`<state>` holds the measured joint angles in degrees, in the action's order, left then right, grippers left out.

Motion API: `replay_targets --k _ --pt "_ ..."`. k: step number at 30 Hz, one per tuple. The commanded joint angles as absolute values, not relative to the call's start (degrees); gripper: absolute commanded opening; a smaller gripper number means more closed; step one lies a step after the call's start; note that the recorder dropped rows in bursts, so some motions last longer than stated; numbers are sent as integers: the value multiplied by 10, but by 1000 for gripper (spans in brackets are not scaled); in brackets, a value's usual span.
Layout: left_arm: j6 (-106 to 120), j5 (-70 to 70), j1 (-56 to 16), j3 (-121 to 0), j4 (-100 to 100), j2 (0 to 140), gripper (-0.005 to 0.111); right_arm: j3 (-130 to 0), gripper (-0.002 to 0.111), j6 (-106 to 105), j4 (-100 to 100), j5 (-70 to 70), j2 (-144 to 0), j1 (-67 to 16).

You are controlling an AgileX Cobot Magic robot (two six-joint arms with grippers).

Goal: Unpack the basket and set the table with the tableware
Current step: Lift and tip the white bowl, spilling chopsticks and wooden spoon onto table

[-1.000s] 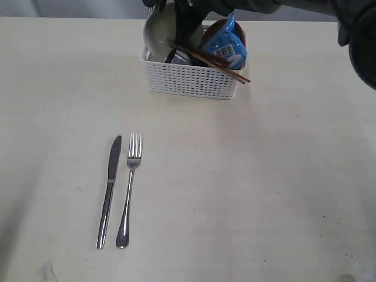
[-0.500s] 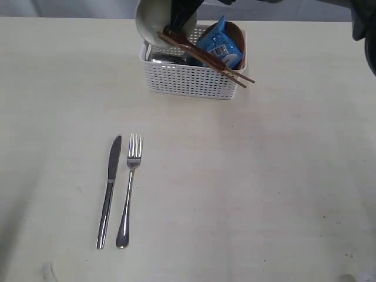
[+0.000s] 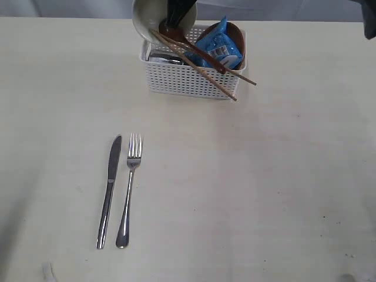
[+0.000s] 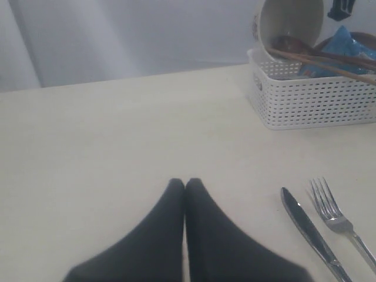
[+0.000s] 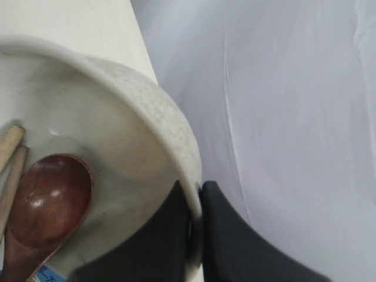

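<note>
The right gripper (image 5: 195,195) is clamped on the rim of the bowl (image 3: 147,20), one finger inside and one outside. It holds the bowl tipped on edge just above the far corner of the basket (image 3: 188,82). What matters for the next move is what hangs below that grip. The spoon (image 5: 50,200) and the chopsticks (image 3: 200,69) have their upper ends inside the bowl. Their long axis slants down and away from the gripper, across the basket beside the chips packet (image 3: 220,44), with the tips poking past the near rim. Carrying the bowl to open table (image 3: 264,194) would probably drag or spill them, so it needs care. The left gripper (image 4: 185,185) is closed and empty over bare table well apart from the basket. The knife (image 3: 109,188) and fork (image 3: 129,188) lie near it.
</note>
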<state>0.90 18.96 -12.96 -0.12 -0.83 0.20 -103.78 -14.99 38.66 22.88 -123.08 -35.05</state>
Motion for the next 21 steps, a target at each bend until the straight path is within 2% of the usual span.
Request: replay_targets --k 1,21 --pt "6 183 -133 0 -8 0 0 -1039 0 -153 389 229 -1228 -351" --pt "6 183 -133 0 -8 0 0 -1039 0 -152 442 242 -1241 -399"
